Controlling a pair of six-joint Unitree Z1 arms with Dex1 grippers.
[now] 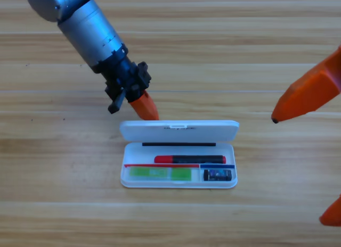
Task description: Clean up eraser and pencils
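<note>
Light falls evenly and fairly brightly over the wooden bench (256,55), with no dark corner anywhere. Shadows are soft and short: a faint one lies just under the left claw (145,107) and along the lower rim of the white case (178,131). The raised lid of the case is the brightest surface, nearly washed out, with its small lettering hard to read. A dull sheen runs down the grey arm (88,26). The right claw (311,92) looms large at the edge, soft in outline. Wood grain looks slightly smeared throughout.
</note>
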